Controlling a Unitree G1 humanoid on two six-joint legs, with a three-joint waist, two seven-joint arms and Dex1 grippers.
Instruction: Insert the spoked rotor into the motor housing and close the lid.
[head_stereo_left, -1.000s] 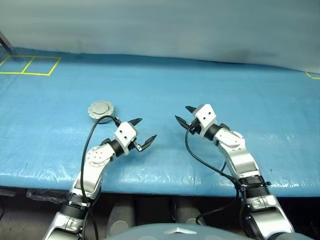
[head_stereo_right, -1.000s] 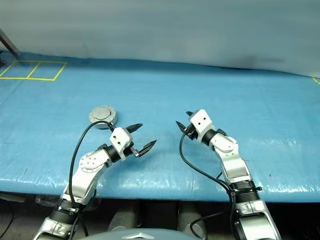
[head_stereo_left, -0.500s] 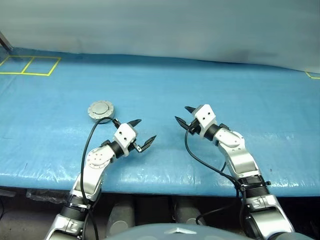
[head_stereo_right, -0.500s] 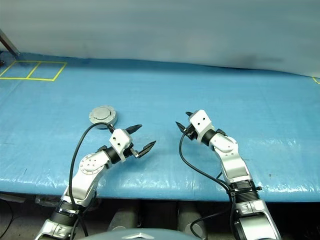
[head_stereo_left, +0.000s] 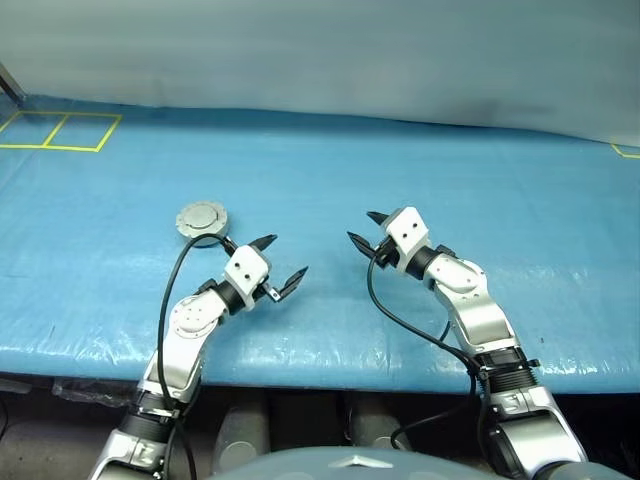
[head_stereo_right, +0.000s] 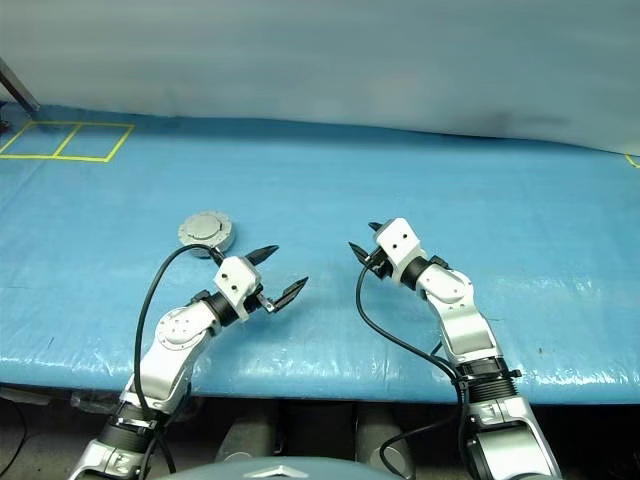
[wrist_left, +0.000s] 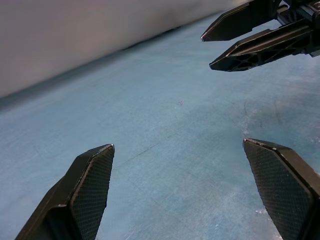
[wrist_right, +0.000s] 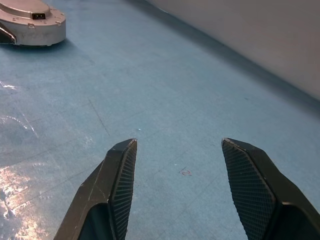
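Housing: a round silver puck (head_stereo_left: 202, 220) is lying flat on the blue worktop (head_stereo_left: 320, 170), left of centre, with its plain silver-grey lid (wrist_right: 25, 6) sitting shut on top.
Lid: it is showing a raised centre; a small dark slot is facing out from the puck's side in the right wrist view.
Left gripper: the gripper (head_stereo_left: 279, 264) is hovering just in front of and to the right of the housing, apart from it, pointing forward and right; its two black fingers are standing wide apart with nothing between them.
Right gripper: the gripper (head_stereo_left: 362, 229) is hovering right of centre, well apart from the housing, pointing forward and left toward the other gripper; its fingers (wrist_right: 116, 175) are parted and holding nothing.
Worktop: a shiny blue sheet is covering it; yellow taped squares (head_stereo_left: 58, 130) are lying at the far left corner.
Backdrop: a pale grey wall (head_stereo_left: 320, 50) is rising behind the worktop.
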